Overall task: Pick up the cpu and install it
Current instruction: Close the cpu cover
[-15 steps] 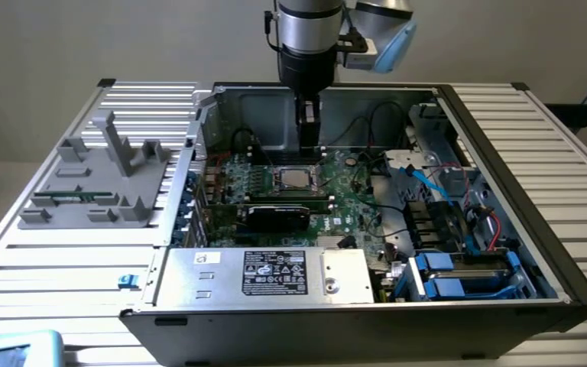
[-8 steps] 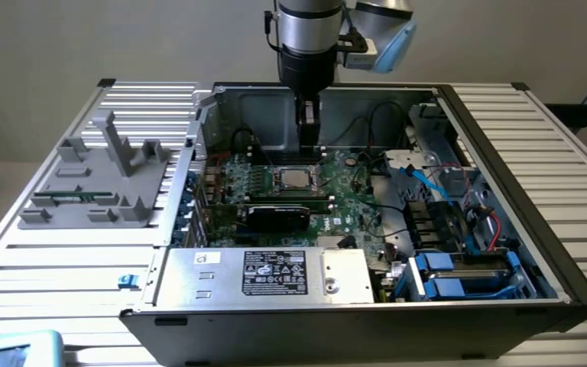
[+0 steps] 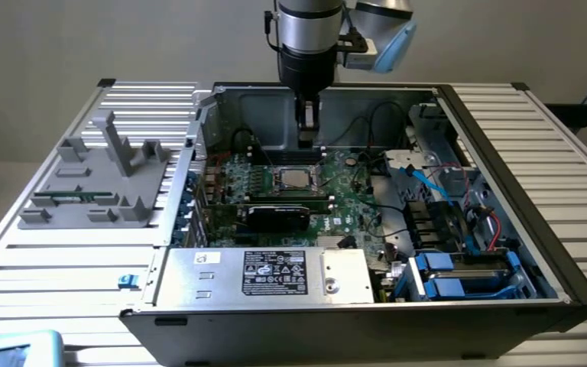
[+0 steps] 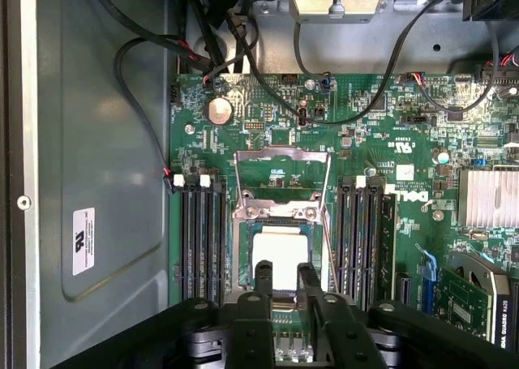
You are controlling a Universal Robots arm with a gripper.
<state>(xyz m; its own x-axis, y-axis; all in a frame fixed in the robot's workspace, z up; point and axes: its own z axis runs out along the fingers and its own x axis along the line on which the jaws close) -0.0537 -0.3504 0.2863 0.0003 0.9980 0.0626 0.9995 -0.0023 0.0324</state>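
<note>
The cpu, a small square chip with a shiny metal top, lies flat in the socket on the green motherboard inside the open computer case. In the wrist view the cpu sits inside the socket frame, whose metal bracket stands swung up behind it. My gripper hangs just above the far edge of the socket. Its two dark fingers stand a narrow gap apart over the chip, with nothing between them.
Dark memory slots flank the socket on both sides. Black cables loop over the board. A silver box with a white label fills the case's near side. A grey plastic fixture stands on the slatted table at the exterior view's left.
</note>
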